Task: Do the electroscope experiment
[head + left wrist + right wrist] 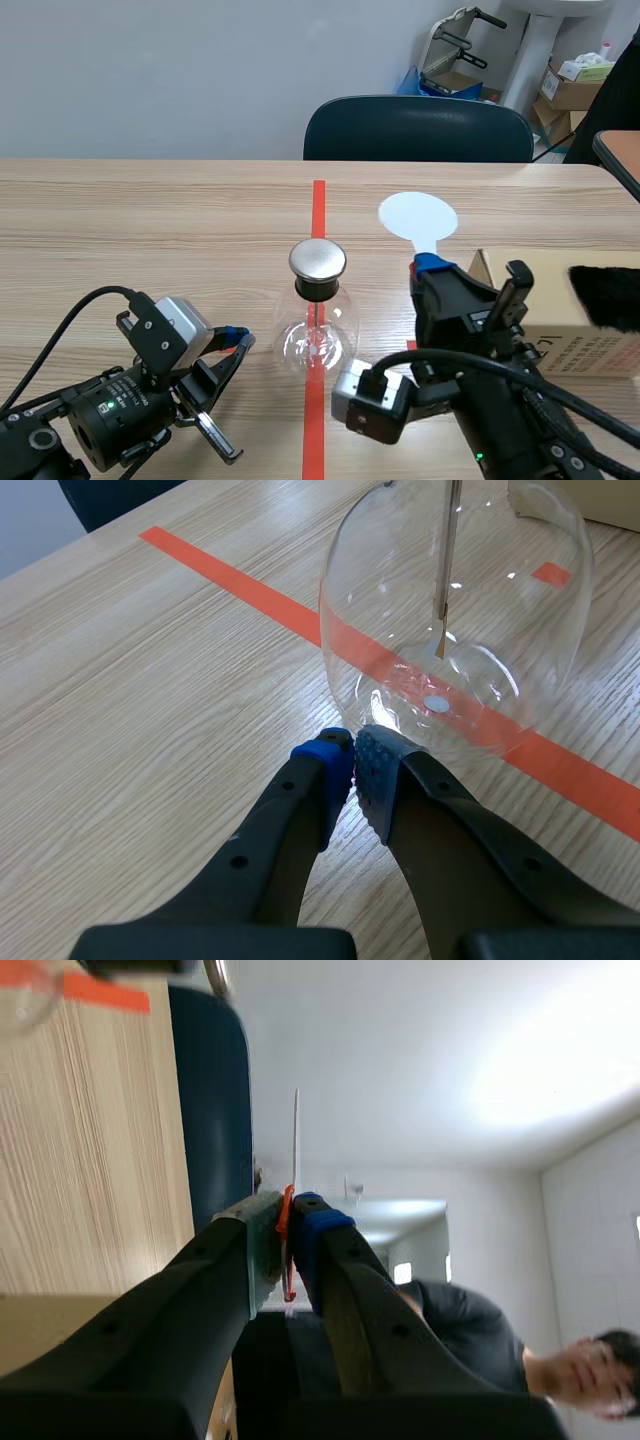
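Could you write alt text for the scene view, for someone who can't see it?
A glass flask with a metal cap stands on a red tape line on the table. The left gripper rests shut beside it; the right gripper holds up a round white paddle.

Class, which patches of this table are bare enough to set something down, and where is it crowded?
Bare wood on the table: the far left, beyond the left gripper, left of the tape line; also a strip beyond the white disc. Crowded: the near middle and right, where electroscope, right gripper and cardboard box sit close.
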Controlling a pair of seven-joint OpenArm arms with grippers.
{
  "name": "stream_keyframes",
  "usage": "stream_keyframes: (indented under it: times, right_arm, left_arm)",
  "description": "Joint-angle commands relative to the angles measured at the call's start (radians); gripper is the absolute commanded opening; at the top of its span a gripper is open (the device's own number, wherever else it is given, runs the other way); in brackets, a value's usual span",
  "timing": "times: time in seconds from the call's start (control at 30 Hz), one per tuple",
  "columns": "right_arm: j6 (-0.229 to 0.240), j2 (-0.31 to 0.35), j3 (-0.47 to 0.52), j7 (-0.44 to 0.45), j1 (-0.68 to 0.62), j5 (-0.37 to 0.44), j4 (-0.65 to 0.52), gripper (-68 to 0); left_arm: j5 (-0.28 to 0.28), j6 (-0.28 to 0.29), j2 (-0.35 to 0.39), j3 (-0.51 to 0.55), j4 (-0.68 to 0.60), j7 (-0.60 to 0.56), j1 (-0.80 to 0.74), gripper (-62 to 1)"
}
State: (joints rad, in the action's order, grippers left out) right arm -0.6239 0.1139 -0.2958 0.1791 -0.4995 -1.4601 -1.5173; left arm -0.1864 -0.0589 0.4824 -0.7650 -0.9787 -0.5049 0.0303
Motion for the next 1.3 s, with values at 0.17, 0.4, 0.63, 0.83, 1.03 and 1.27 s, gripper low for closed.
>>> stream_keyframes:
  times: [0.17,0.4,0.63,0.83,1.03,1.27]
  right_arm:
    - [-0.011,0.014,0.003,0.174,-0.002,-0.001,-0.010,-66.5]
    - [-0.011,0.014,0.003,0.318,-0.002,-0.001,-0.010,-66.5]
    - [-0.011,0.014,0.003,0.360,-0.002,-0.001,-0.010,-66.5]
    - [-0.011,0.014,0.003,0.360,-0.002,-0.001,-0.010,-66.5]
    - [-0.011,0.014,0.003,0.359,-0.002,-0.001,-0.010,-66.5]
    - [-0.011,0.014,0.003,0.272,-0.002,-0.001,-0.010,-66.5]
  left_arm:
    - [-0.003,0.001,-0.005,0.004,-0.017,-0.014,0.000,-55.4]
    - [-0.003,0.001,-0.005,0.004,-0.017,-0.014,0.000,-55.4]
    - [-0.003,0.001,-0.005,0.004,-0.017,-0.014,0.000,-55.4]
    - [-0.003,0.001,-0.005,0.004,-0.017,-0.014,0.000,-55.4]
    - [-0.003,0.001,-0.005,0.004,-0.017,-0.014,0.000,-55.4]
    - [-0.003,0.001,-0.005,0.004,-0.017,-0.014,0.000,-55.4]
